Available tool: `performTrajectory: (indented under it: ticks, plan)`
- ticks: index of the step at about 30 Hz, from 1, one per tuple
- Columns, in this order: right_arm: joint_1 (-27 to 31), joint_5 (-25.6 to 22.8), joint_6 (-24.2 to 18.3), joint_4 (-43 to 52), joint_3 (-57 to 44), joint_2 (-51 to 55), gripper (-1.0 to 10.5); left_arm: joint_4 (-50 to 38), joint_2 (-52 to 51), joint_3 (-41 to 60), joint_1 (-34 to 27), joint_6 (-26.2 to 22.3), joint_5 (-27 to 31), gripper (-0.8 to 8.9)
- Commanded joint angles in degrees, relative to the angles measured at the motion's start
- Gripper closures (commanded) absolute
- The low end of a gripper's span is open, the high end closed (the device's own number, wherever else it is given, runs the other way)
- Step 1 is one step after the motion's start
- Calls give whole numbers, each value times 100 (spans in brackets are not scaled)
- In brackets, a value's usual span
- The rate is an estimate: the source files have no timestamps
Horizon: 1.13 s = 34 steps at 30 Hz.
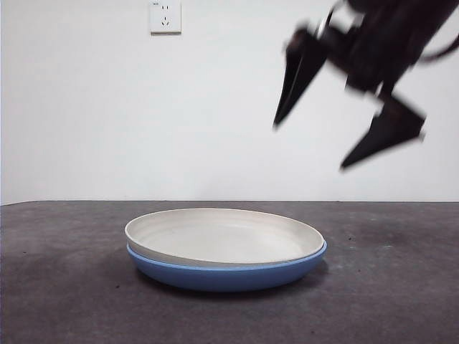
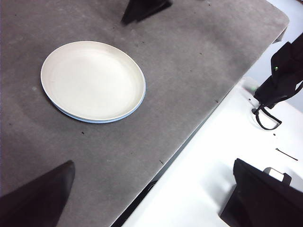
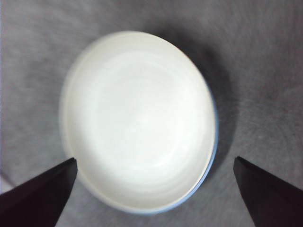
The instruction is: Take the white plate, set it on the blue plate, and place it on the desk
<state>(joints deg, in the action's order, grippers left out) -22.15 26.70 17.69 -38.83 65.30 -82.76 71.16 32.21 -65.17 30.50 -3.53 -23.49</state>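
White plate (image 1: 224,236) sits nested in the blue plate (image 1: 226,272), slightly off-centre so a crescent of blue rim shows on one side. Both rest on the desk (image 1: 64,287).

Right hand (image 1: 348,125) hangs in the air above the stack, touching nothing — jaws spread wide, empty. Its wrist view looks almost straight down into the white plate, a jaw tip off either side of the rim.

Left hand (image 2: 151,198) is parked well away from the plates, out at the desk's edge, jaws wide and empty.

Judgement: stacking looks done; the plates are already on the desk, and the right hand is just withdrawing. Next move calls for the right hand to keep drawing clear, leaving the plates as they are.
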Motion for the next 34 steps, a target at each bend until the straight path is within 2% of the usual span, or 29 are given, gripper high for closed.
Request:
performTrajectory:
  ticks: [1,7,13,20,31,32,33,34]
  plan:
    - [-83,-20,-227,-295,116,619,302,-39,22,-55,31,17,9,219]
    - [-210,-216,-625,-1329,116,2236,302,-42,22,-55,31,17,9,219]
    - [-262,-380,-678,-2238,116,3580,302,-50,22,-55,31,22,9,219]
    - [-262,-1067,-750,-3373,114,4675,302,-55,22,-55,31,66,9,220]
    - [-262,-1178,-634,-3670,114,5615,302,-101,22,-55,31,107,11,223]
    - [-262,-1178,-634,-3670,114,5643,305,-127,22,-55,31,107,11,231]
    - [-262,-1174,-634,-3668,114,5663,345,-166,22,-55,31,109,11,285]
    - [-262,-1176,-636,-3670,114,5672,445,-188,22,-52,31,105,11,378]
